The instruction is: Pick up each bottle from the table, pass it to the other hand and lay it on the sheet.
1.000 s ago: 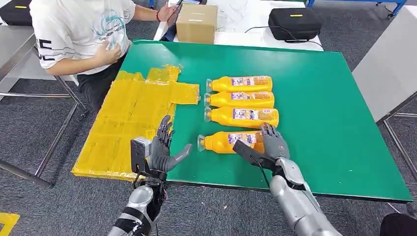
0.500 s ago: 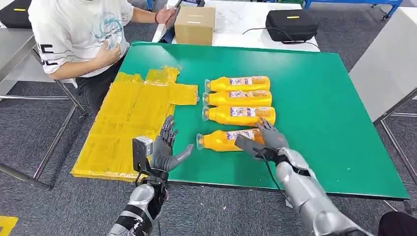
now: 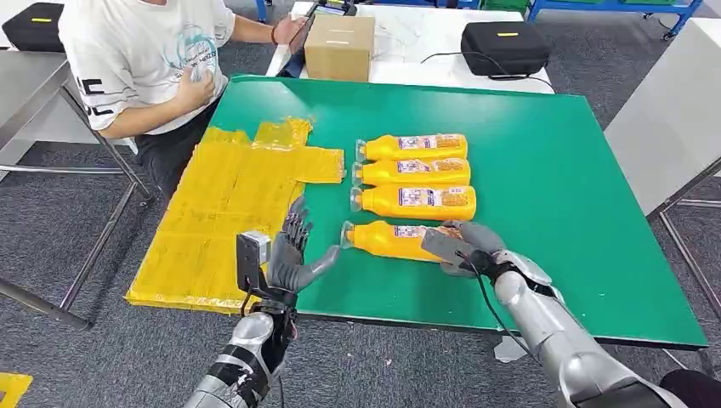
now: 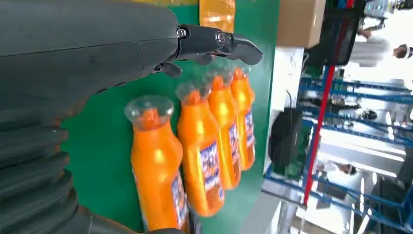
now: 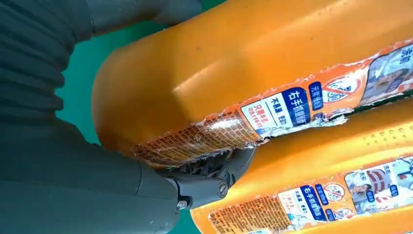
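Gripping the nearest orange bottle (image 3: 398, 240) at its base end, my right hand (image 3: 468, 246) has the fingers (image 5: 214, 183) wrapped around it, one finger pushed into the gap between this bottle and the next one. The bottle lies on its side on the green bench (image 3: 553, 195), with its clear cap (image 3: 347, 233) pointing toward my left hand (image 3: 293, 255). In the head view I cannot tell if the bottle is lifted or touching the bench.

My left hand holds nothing. Its fingers are apart and point upward, the thumb (image 3: 327, 259) reaches out toward the cap, close to it but not touching. This hand is above the near edge of the bench, just beside the yellow sheet (image 3: 221, 212).

Three other orange bottles (image 3: 415, 174) lie in a row behind the one I grip, all on their sides with caps toward the sheet, parallel and close together. The sheet covers the left part of the bench and nothing lies on it.

A person in a white shirt (image 3: 136, 51) sits at the far left corner. A cardboard box (image 3: 338, 47) and a black case (image 3: 503, 47) stand on a white table behind the bench.
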